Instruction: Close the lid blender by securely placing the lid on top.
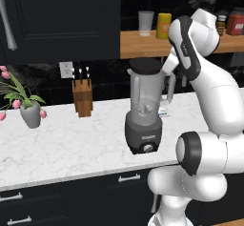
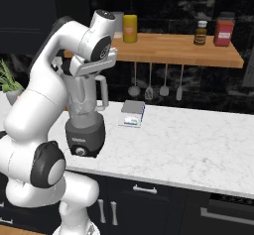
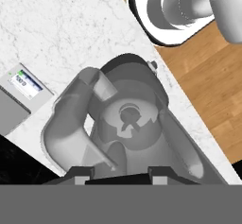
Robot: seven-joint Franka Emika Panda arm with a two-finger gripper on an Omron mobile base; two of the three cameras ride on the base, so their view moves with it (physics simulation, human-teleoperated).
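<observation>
The blender stands on the marble counter near its front edge, a clear greyish jar on a dark base with a round knob. It shows again in the right base view. The black round lid sits level at the jar's mouth; whether it rests on the rim I cannot tell. In the hand view I look straight down into the jar at its blades. My gripper hangs just above the mouth, shut on the lid, whose dark edge spans the gap between the fingertips.
A knife block and a flower vase stand left of the blender. A small box lies to its right. The wooden shelf above carries a clear cup, a yellow cup and jars. Utensils hang beneath.
</observation>
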